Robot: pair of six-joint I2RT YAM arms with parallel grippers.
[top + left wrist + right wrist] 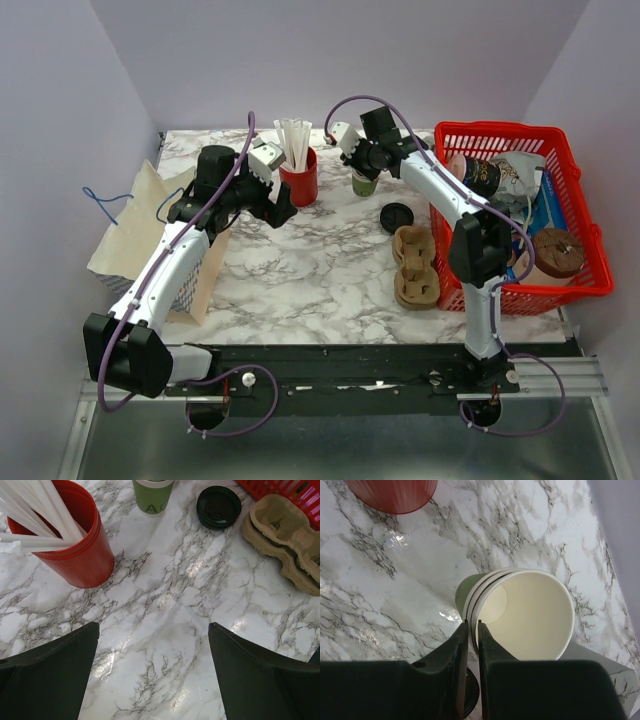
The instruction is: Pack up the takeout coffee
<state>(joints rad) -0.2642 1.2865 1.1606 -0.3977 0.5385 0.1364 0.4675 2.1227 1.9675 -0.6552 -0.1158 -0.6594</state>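
The paper cup (530,615) stands at the far side of the desk (320,270), between the red straw cup (298,180) and the black lid (397,217). It is open and empty. My right hand (473,630) seems to pinch its near wall, one finger inside and one outside. I judge that a thin wall needs a soft squeeze and an upright lift. My left hand (152,675) is spread and holds nothing.

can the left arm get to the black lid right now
Probably yes: the left claw is open and only bare marble lies between it and the lid. The right claw grips the cup, off that path.
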